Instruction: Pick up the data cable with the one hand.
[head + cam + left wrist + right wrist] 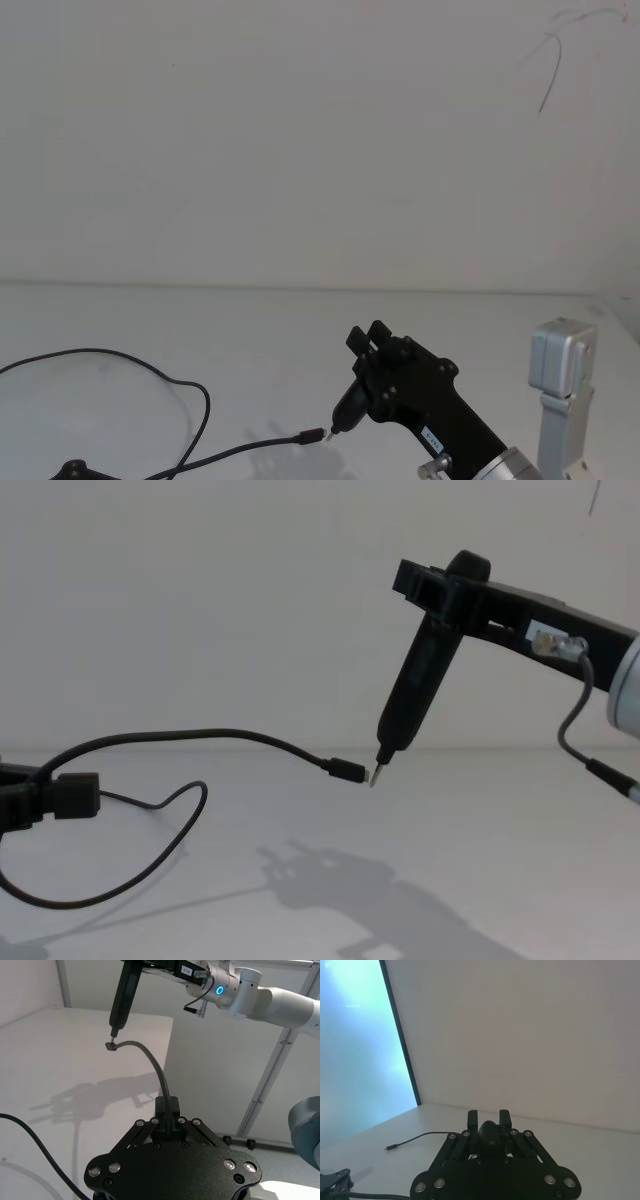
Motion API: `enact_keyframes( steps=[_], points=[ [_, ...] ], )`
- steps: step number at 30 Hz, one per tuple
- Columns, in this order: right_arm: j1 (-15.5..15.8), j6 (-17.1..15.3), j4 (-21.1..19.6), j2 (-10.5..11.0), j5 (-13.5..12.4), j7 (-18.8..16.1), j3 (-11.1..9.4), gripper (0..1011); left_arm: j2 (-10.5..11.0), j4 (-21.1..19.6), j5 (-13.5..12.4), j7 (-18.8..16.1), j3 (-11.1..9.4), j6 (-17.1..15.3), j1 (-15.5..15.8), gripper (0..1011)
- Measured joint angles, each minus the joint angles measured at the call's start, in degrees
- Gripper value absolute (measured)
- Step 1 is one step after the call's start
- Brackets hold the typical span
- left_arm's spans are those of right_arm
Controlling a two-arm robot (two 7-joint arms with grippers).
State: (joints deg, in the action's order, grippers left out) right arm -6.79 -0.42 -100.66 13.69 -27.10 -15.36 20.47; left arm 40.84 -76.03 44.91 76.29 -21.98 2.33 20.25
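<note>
Left gripper (167, 1125) clamped on data cable (200, 738) cord, lifted off table (480, 820). Right gripper (489, 1119) clamped on pen tool (415, 695), tip beside small plug (345, 770). Risk: pen tip snagging, tugging plug loose.

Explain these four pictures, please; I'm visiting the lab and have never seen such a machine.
It is a two-armed robot at a white table. One picture looks down from its head, one looks forward from its chest, and two come from cameras on its wrists. The left claw grips the cord of a black data cable. The right claw holds a black pen-like tool, whose metal tip is almost at the cable's small plug, raised above the table.
</note>
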Motion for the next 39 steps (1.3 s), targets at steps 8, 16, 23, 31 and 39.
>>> enact_keyframes(
  steps=[8,16,23,31,39],
  points=[
    [-0.4,0.5,0.6,-0.3,0.0,-0.3,-0.2,251,0.0,0.0,0.0,0.0,0.0,0.0,0.0,35],
    [-0.8,0.6,1.1,-0.8,-0.6,-0.3,-0.3,251,0.0,0.0,0.0,0.0,0.0,0.0,0.0,35],
    [-1.0,-0.1,1.1,-1.1,-1.6,-0.3,-0.1,251,0.0,0.0,0.0,0.0,0.0,0.0,0.0,35],
    [-0.9,-1.0,0.7,-1.0,-2.6,-0.2,0.2,251,0.0,0.0,0.0,0.0,0.0,0.0,0.0,35],
    [-0.8,-1.5,0.5,-0.8,-3.1,0.0,0.4,251,0.0,0.0,0.0,0.0,0.0,0.0,0.0,35]
  ],
)
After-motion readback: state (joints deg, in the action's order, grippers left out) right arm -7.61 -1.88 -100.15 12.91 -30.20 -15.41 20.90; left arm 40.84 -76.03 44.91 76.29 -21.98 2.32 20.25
